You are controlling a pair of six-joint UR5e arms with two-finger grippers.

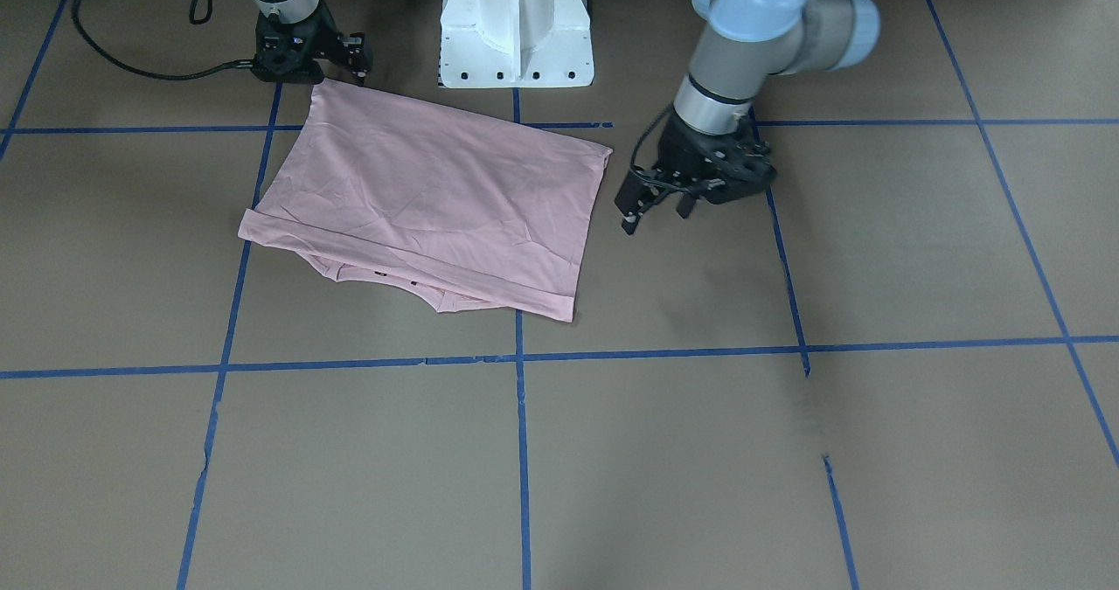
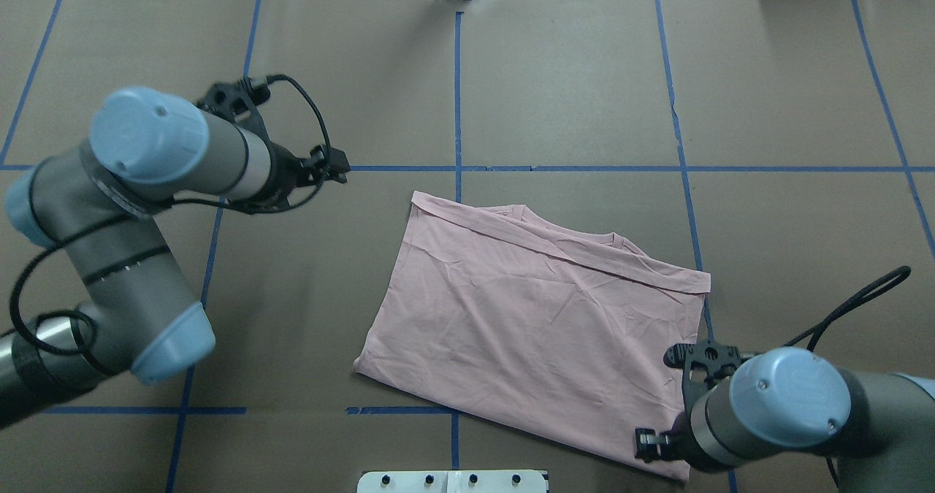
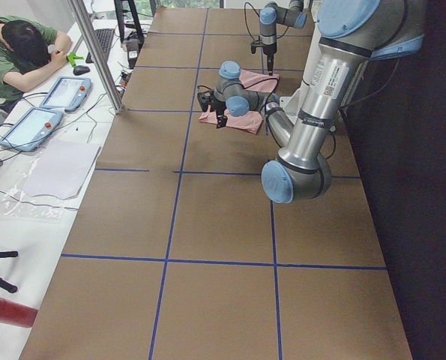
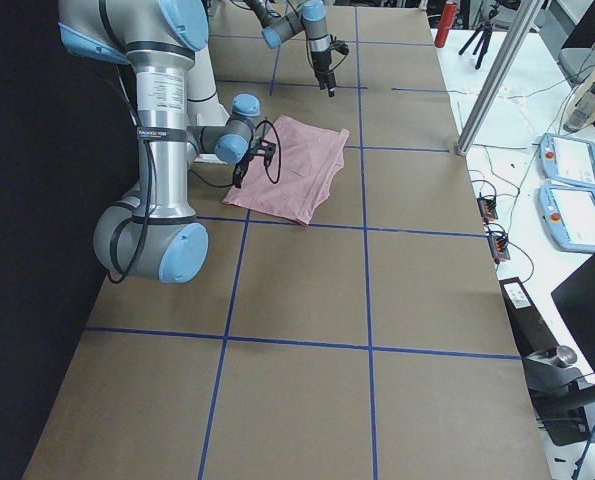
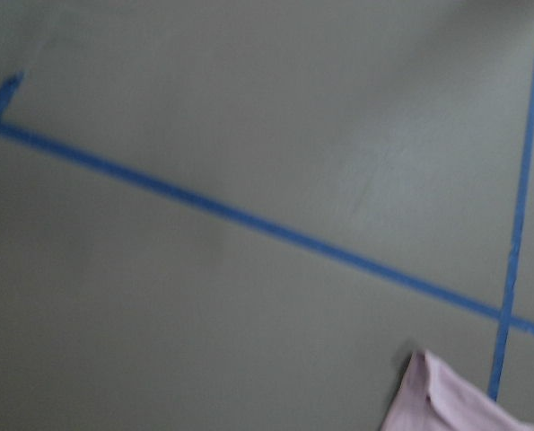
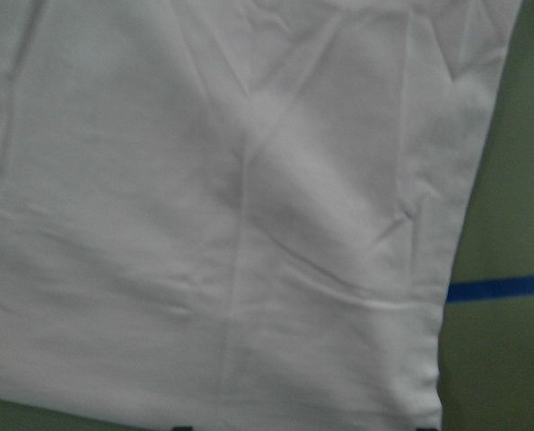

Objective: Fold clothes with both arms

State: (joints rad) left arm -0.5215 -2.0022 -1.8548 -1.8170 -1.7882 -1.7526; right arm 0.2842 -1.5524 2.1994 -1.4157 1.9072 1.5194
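Closest to the robot, next to the white base mount (image 1: 516, 26), the right gripper (image 1: 358, 59) sits at the near corner of the pink T-shirt (image 1: 428, 197). In its wrist view, 2 dark fingertips show well apart with cloth between them, so the fingers are spread. Whether they touch the fabric cannot be told.

The T-shirt lies flat and folded on the brown table (image 1: 787, 450), slanted against the blue tape lines (image 1: 524, 450). Its neckline is at the far edge, and a narrow folded band runs along that edge.

Farther out, the left gripper (image 1: 656, 214) is beside the shirt's corner on the robot's left. It is clear of the cloth, its 2 fingers are spread, and it holds nothing.
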